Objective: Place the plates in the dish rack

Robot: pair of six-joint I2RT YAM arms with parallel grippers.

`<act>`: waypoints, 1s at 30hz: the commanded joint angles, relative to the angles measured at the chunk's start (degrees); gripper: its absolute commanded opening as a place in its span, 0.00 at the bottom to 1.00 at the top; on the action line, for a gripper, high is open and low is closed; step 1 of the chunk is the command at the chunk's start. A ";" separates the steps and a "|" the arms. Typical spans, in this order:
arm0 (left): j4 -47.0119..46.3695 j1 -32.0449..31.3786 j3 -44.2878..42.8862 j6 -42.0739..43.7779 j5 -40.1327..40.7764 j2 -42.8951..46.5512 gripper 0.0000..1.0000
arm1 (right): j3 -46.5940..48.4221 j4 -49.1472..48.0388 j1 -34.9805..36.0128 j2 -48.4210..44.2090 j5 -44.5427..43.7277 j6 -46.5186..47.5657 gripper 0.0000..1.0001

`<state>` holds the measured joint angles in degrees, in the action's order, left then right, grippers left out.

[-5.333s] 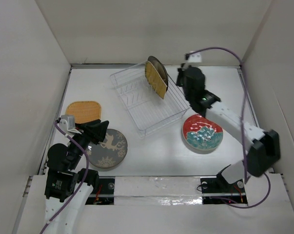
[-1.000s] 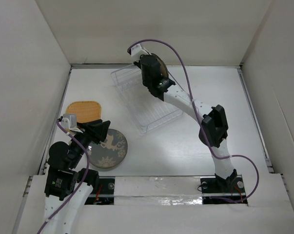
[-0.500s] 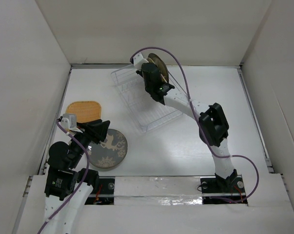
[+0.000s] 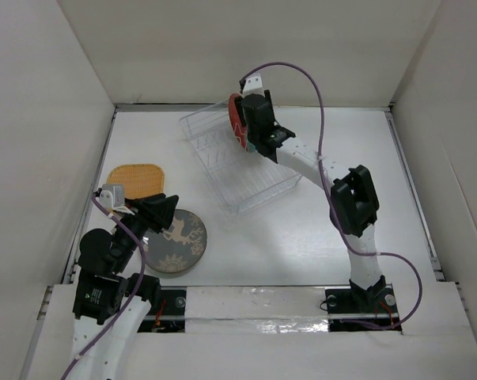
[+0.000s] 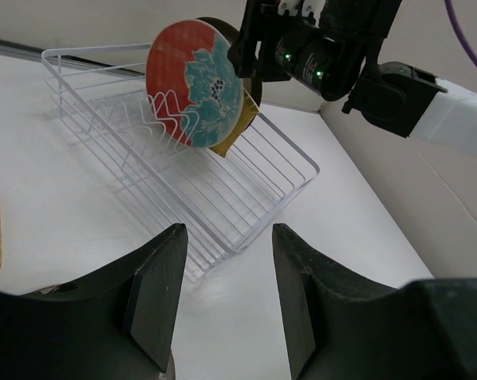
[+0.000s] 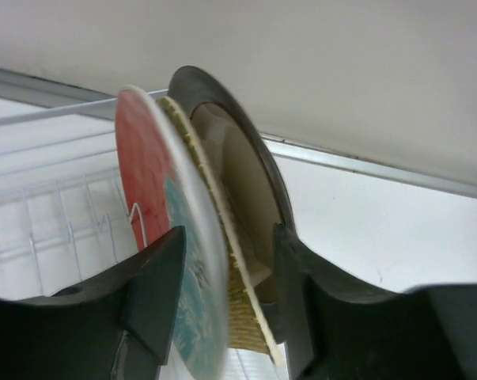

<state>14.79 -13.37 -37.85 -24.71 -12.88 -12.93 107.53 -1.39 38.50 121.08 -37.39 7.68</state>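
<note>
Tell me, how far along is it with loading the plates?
Three of five stand in the rack: a red flowered plate, a woven yellow plate and a grey metal plate. The right gripper is open beside them, so the red one looks set down. Two lie flat on the table near the open left gripper: another woven plate and a reindeer plate.

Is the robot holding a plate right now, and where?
Nothing, it seems. The right gripper is open, straddling the red-and-teal plate standing in the dish rack; the left gripper is open too.
</note>
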 commanded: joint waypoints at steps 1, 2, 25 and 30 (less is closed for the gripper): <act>-2.83 0.53 0.14 0.19 -0.56 -1.22 0.44 | 2.95 1.73 -0.26 -6.37 -2.51 -9.87 0.66; -2.92 1.06 0.14 0.10 -0.56 -1.22 0.44 | 2.78 4.18 -0.27 -7.25 -2.08 -11.53 0.71; -2.57 1.06 0.32 -0.16 0.23 -0.26 0.00 | -60.94 -30.60 33.57 -26.35 10.05 -67.96 0.54; -2.57 1.06 0.32 -0.16 0.32 1.23 0.21 | -57.43 -32.71 33.57 -15.89 15.05 -76.74 0.58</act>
<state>14.79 -12.64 -37.85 -24.88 -12.86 -12.91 47.13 -26.20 71.72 102.13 -23.75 -59.33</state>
